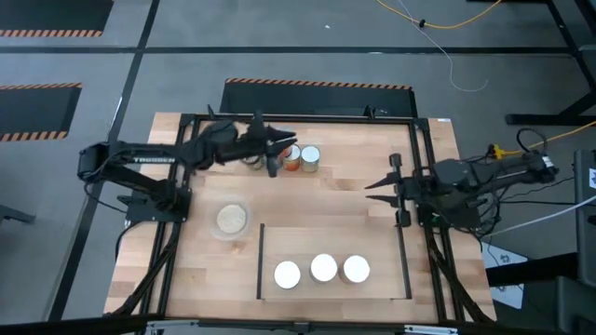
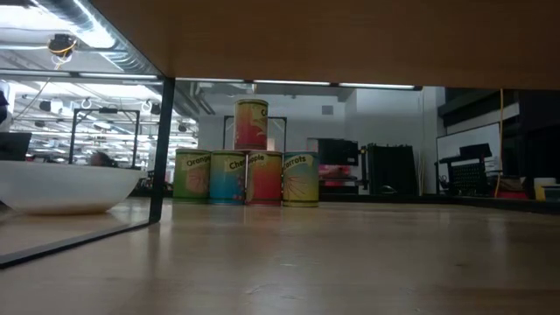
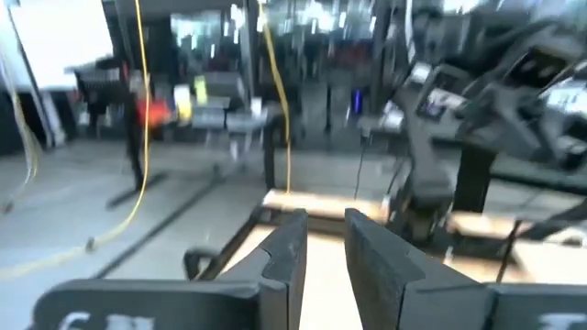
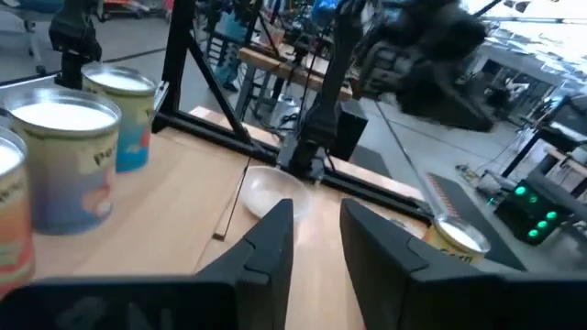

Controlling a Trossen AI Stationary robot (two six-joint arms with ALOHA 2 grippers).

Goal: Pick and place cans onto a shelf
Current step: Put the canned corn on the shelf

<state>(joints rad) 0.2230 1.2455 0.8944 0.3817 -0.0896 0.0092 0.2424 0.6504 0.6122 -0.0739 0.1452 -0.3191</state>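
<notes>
Several cans stand in a cluster at the table's far middle (image 1: 303, 158). In the low view they form a bottom row (image 2: 262, 178) with one can stacked on top (image 2: 251, 124). Three cans (image 1: 323, 269) stand on the light-wood shelf (image 1: 372, 247) at the near side and also show in the right wrist view (image 4: 64, 165). My left gripper (image 1: 279, 151) hovers over the far cluster's left part, its fingers (image 3: 326, 220) a little apart and empty. My right gripper (image 1: 371, 189) hangs right of the table's middle, pointing left, its fingers (image 4: 316, 209) a little apart and empty.
A round clear dish with beige contents (image 1: 231, 219) sits left of the shelf and also shows in the low view (image 2: 61, 188). A black metal frame (image 1: 186, 121) runs around the table. Bare wood lies between the far cans and the shelf.
</notes>
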